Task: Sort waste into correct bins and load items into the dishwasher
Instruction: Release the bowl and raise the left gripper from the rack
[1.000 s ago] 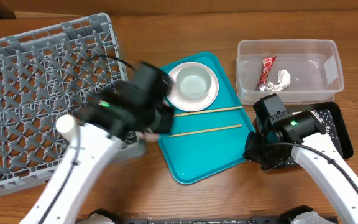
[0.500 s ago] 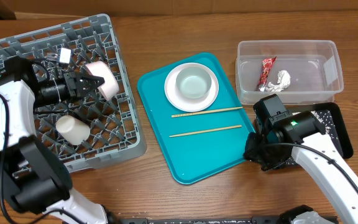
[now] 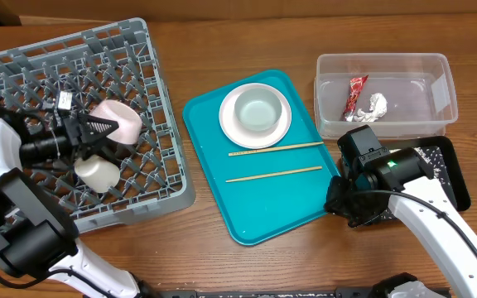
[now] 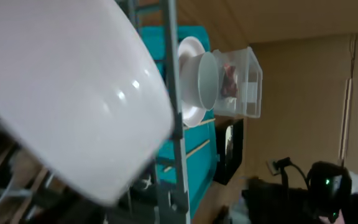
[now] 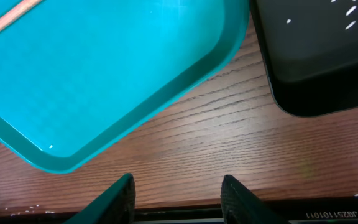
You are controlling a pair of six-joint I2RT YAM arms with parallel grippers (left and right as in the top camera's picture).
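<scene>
The pink bowl [image 3: 116, 121] lies tilted on its side in the grey dishwasher rack [image 3: 23, 83], above the white cup [image 3: 98, 171]. My left gripper [image 3: 103, 135] is at the bowl's left edge with its fingers spread; the bowl [image 4: 61, 93] fills the left part of the left wrist view. On the teal tray [image 3: 263, 207] the grey-green bowl [image 3: 257, 110] sits on the white plate [image 3: 237, 132], with two chopsticks [image 3: 276, 147] below it. The clear tub [image 3: 383, 56] holds the red wrapper [image 3: 354, 95] and the tissue [image 3: 375, 106]. My right gripper [image 5: 178, 190] hangs open and empty over bare wood.
The black tray [image 3: 452, 178] with rice grains [image 5: 351, 9] lies at the right, partly under my right arm. The teal tray's corner [image 5: 104, 74] and the black tray [image 5: 322, 56] flank the strip of wood below my right gripper, near the table's front edge.
My left arm carried the pink bowl into the rack and then leftward, and its fingers have spread apart. The right arm has not moved.
</scene>
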